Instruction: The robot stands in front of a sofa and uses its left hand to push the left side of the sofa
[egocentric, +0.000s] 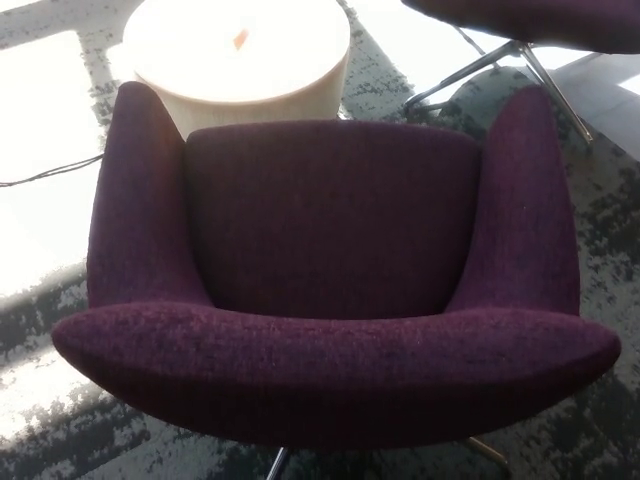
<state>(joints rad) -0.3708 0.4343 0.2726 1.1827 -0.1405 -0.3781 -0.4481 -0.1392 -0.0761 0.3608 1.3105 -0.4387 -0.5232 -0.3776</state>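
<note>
Neither hand in view, state unknown. Bring your left hand low onto the purple armchair (330, 290)'s left armrest (135, 200); push steadily.

Deep plum-purple, finely flecked weave all over the sofa (330, 250). Cream, sun-bleached top on the round side table (240, 55), with a small orange mark (240, 40). Mottled dark grey and pale speckle across the carpet (60, 430). Same purple on the second chair (540, 20), silver metal legs (500, 70). Thin black cable (50, 178).

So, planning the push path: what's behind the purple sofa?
Beyond the purple sofa stands a round pale side table, its base partly hidden by the sofa, and another purple seat's metal legs.
</note>
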